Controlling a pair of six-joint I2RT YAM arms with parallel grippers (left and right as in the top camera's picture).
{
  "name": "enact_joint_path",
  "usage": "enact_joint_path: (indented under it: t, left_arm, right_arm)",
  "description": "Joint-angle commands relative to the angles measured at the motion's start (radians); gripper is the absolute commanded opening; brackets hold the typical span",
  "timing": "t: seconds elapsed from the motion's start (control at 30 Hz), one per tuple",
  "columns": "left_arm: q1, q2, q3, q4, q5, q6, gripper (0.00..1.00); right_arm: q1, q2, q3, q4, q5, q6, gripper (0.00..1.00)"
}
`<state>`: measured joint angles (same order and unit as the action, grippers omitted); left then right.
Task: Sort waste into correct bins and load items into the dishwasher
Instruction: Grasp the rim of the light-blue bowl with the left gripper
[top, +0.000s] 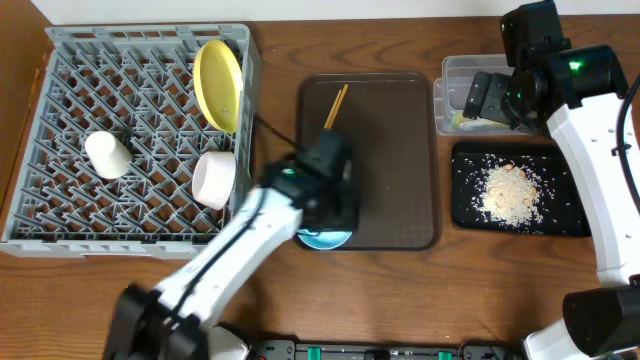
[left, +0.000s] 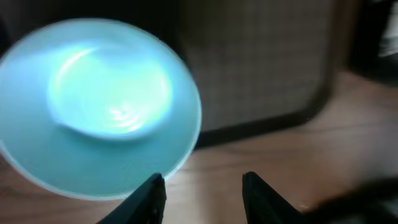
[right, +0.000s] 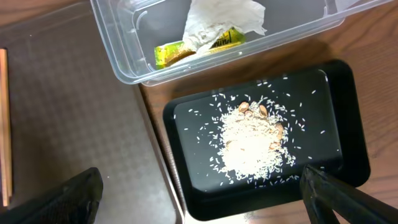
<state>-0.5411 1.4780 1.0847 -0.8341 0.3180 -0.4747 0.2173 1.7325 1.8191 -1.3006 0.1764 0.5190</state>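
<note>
Left gripper (left: 202, 190) hangs low over the light blue round bowl (left: 99, 106), which sits at the near left corner of the large dark brown serving tray (top: 390, 170). Its jaws are partly apart with only bare wooden table (left: 298, 168) between them. Its left finger (left: 149, 196) is just beside the bowl rim; the view is blurred, so contact can't be told. Right gripper (right: 200, 180) is spread wide, holding nothing, above the clear plastic rectangular tub (right: 124, 56) and the shallow black rectangular tray (right: 339, 112). The tub holds a crumpled white paper piece (right: 221, 18) lying partly over the small green printed snack wrapper (right: 186, 51). Whitish rice-like food scraps (right: 252, 140) are heaped and scattered in the black tray. Thin wooden chopsticks (top: 335, 105) lie on the far part of the brown tray. The large square grey plastic dish rack (top: 60, 200) at left holds the round yellow plate (top: 218, 80) upright on edge, the white bowl (top: 213, 178) on its side near the right edge, and the small cream cup (top: 108, 155) tipped over.
</note>
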Motion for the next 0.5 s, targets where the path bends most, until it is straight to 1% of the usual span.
enact_joint_path:
  t: [0.0,0.17,0.33,0.47]
  left_arm:
    - [-0.061,0.127,-0.006,0.014,-0.233,-0.04,0.43]
    - [-0.075,0.213,-0.006,0.059,-0.189,-0.039,0.42]
    - [-0.151,0.231,-0.006,0.094,-0.177,-0.039,0.42]
    - [-0.151,0.226,-0.005,0.096,-0.184,-0.039,0.42]
  right_arm:
    - [-0.001,-0.01,0.003,-0.001,0.01,0.007,0.99]
    - [-0.001,-0.01,0.003,-0.001,0.01,0.008,0.99]
    - [-0.001,-0.01,0.003,-0.001,0.01,0.007,0.99]
    - [-0.001,-0.01,0.003,-0.001,0.01,0.008,0.99]
